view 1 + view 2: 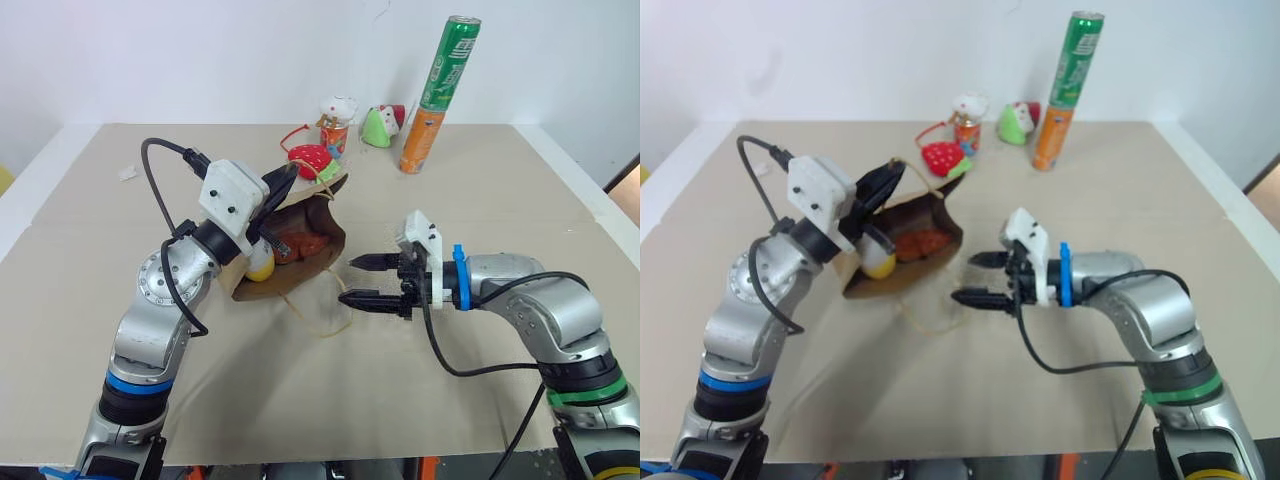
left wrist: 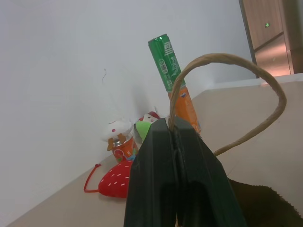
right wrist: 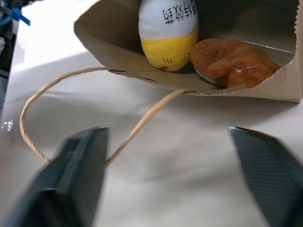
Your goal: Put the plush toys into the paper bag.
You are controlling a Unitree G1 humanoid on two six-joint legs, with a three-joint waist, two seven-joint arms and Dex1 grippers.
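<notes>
The brown paper bag (image 1: 292, 282) lies on its side on the table, its mouth turned toward my right arm. My left gripper (image 1: 288, 175) is shut on the bag's upper cord handle (image 2: 255, 80) and holds the mouth up. Both plush toys rest inside: the yellow-and-white egg-shaped one (image 3: 168, 33) beside the fuzzy brown one (image 3: 232, 61). My right gripper (image 1: 348, 280) stands open just outside the mouth, nothing between its fingers. The lower cord handle (image 3: 47, 109) lies slack on the table under it.
At the back of the table stand a tall green can stacked on an orange can (image 1: 440, 95), a green toy (image 1: 380, 125), a small white-topped figure (image 1: 337, 122) and a red strawberry pouch (image 1: 308, 157) just behind the bag.
</notes>
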